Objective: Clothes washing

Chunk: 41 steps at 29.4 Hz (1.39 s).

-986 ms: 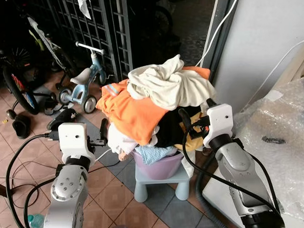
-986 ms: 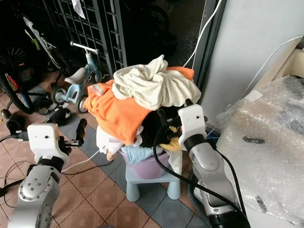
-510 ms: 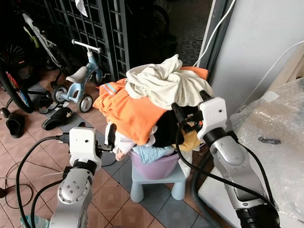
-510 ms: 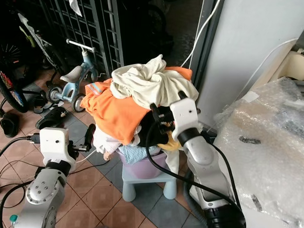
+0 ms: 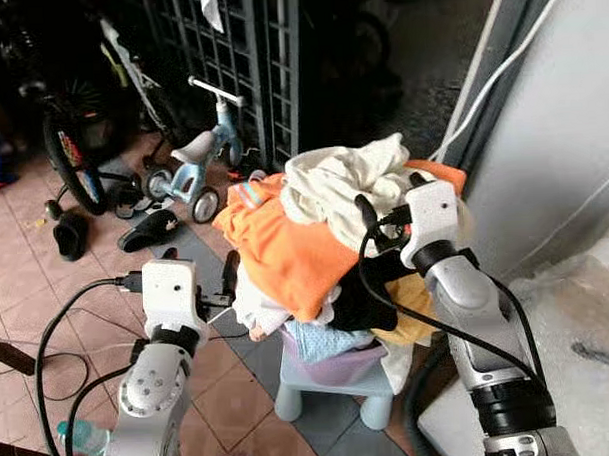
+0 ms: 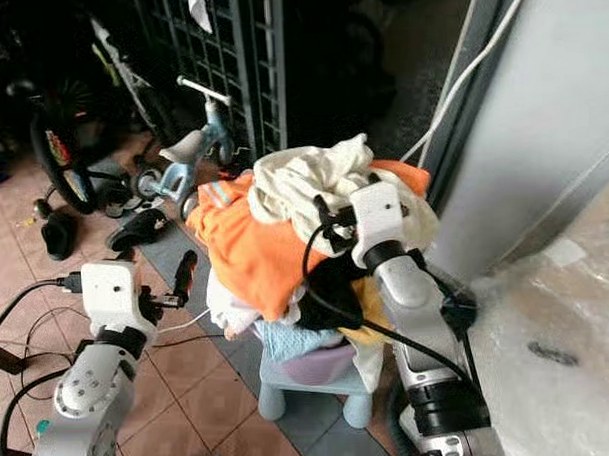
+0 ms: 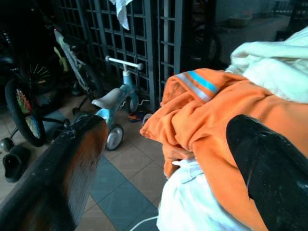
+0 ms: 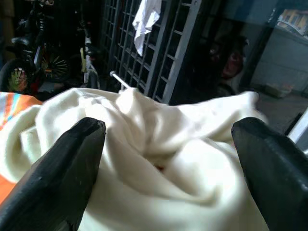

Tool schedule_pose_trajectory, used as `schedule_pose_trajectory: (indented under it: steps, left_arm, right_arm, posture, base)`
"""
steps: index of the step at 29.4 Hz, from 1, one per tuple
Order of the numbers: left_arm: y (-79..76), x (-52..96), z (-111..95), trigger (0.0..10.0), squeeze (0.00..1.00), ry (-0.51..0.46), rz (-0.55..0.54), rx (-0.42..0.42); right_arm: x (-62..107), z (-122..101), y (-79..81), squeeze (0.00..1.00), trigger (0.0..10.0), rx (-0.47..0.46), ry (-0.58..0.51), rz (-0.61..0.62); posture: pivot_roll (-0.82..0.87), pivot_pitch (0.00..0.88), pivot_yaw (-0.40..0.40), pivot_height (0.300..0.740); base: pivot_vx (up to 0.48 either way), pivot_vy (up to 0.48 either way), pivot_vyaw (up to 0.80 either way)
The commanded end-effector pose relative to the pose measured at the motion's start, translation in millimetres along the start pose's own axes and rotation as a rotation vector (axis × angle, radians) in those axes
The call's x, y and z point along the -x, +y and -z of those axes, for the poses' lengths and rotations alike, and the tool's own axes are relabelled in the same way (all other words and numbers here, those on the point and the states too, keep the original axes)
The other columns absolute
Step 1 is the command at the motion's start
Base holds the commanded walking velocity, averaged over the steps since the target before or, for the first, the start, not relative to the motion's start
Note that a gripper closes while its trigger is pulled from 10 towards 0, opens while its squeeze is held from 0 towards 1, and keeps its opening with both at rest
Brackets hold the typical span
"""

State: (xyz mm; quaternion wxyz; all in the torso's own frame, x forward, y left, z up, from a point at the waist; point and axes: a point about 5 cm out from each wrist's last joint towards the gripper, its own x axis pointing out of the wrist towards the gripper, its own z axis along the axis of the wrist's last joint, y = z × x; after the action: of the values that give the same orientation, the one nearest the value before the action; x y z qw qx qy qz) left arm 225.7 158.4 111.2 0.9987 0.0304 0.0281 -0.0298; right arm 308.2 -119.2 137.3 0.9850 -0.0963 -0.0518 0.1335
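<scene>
A heap of laundry overflows a purple basin on a pale blue stool. A cream garment lies on top, over an orange garment; black, yellow, white and light blue pieces hang below. My right gripper is open at the top of the heap, its fingers spread either side of the cream garment. My left gripper is open at the heap's left side, level with the orange garment, fingers apart from the cloth.
A child's balance bike, a bicycle wheel and shoes stand on the tiled floor at the left before a metal gate. Cables and a green bottle lie by my left arm. A bubble-wrapped object is at the right.
The camera has shifted. My right gripper rose from the black garment at the heap's side to the cream garment on top. My left gripper came closer to the heap's left side.
</scene>
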Motion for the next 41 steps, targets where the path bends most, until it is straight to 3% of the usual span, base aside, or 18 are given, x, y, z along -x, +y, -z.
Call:
schedule_pose_trajectory:
  steps: [1,4,6,8,13,14,24,32,34,41]
  left_arm:
    - [-3.9,0.4,-3,10.0,0.00,-0.001,0.012,0.000]
    - [-5.5,1.8,-1,10.0,0.00,0.013,0.021,0.012]
    - [-5.7,2.2,0,10.0,0.00,0.020,0.018,0.009]
    - [-6.1,2.0,0,10.0,0.00,0.026,0.023,-0.014]
    - [-4.3,1.1,0,10.0,0.00,0.023,0.016,-0.025]
    - [-4.0,-0.1,0,10.0,0.00,0.023,0.015,-0.029]
    - [-9.6,-0.7,-3,10.0,0.00,0.009,0.036,0.017]
    - [-9.0,-1.9,-4,10.0,0.00,0.006,0.014,-0.001]
    - [-8.8,-2.0,-3,10.0,0.00,0.006,0.030,0.018]
    - [-12.5,-3.5,-4,10.0,0.00,0.007,0.038,0.009]
  right_arm:
    - [3.0,4,3.5,0.00,10.0,-0.033,0.013,-0.013]
    - [4.1,9,0.5,0.00,10.0,0.049,0.038,0.033]
    - [5.5,13,3.1,0.00,10.0,0.056,0.067,-0.019]
    - [10.2,21,0.0,0.00,10.0,-0.014,0.113,-0.015]
    - [13.5,37,-0.7,0.00,9.8,-0.019,0.210,-0.019]
    - [13.4,39,1.5,0.00,0.0,-0.068,0.210,-0.032]
    - [0.3,35,10.0,0.00,0.0,-0.106,0.207,-0.089]
    - [-6.5,35,20.2,0.00,0.0,-0.155,0.216,-0.107]
    - [-15.6,32,36.3,0.00,0.0,-0.202,0.227,-0.128]
    - [-24.3,26,49.9,0.00,0.0,-0.257,0.228,-0.145]
  posture:
    - [0.03,0.000,-0.028,0.740]
    - [0.03,0.000,-0.030,0.740]
    - [0.03,0.000,-0.031,0.740]
    - [0.03,0.000,-0.039,0.740]
    - [0.03,0.000,-0.044,0.740]
    - [0.03,0.000,-0.045,0.740]
    - [0.02,0.000,-0.048,0.740]
    - [0.04,0.000,-0.053,0.740]
    - [0.03,0.000,-0.050,0.740]
    - [0.03,0.000,-0.046,0.740]
  base:
    - [0.000,0.000,0.00]
    - [0.000,0.000,0.00]
    - [0.000,0.000,0.00]
    - [0.000,0.000,0.00]
    - [0.000,0.000,0.00]
    - [0.000,0.000,0.00]
    - [0.000,0.000,0.00]
    - [0.000,0.000,0.00]
    - [0.000,0.000,0.00]
    - [0.000,0.000,0.00]
